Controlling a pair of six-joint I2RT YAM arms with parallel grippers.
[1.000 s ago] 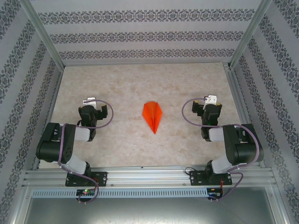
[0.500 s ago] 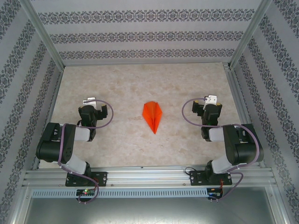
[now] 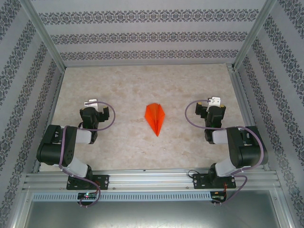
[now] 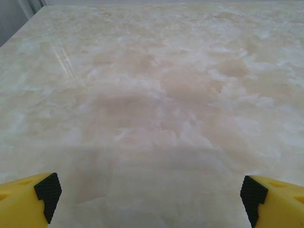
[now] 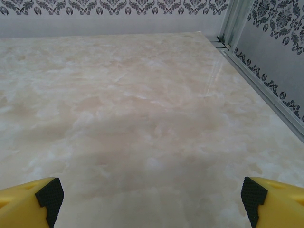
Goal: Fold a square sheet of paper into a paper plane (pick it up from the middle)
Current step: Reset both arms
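- The plane (image 3: pixel 155 118) lies flat on the surface (image 3: pixel 123 80), about midway between the two arms and well apart from both. Its long point faces the arm bases. It reads as a finished dart, so we judge the folding complete.
- The left hand (image 3: pixel 97 110) is released and grasps nothing. In its wrist view the pads (image 4: pixel 47 192) stand wide apart over bare surface.
- The right hand (image 3: pixel 212 110) is likewise released and empty, its pads (image 5: pixel 50 194) spread wide.
- Risk, spring-back: nothing presses the creases. Thin paper may relax, so the wings could lift or the dart could partly open.
- Risk, sliding: should either hand return, we expect a low sweep to push the light plane across the smooth surface rather than catch it. A flat sheet gives a finger little edge to get under.
- Risk, crushing: closing across the wings would add a stray crease or flatten the nose. We advise gripping along the centre crease only.
- Risk, one-sided contact: a touch from one hand alone would probably spin the plane out of line.
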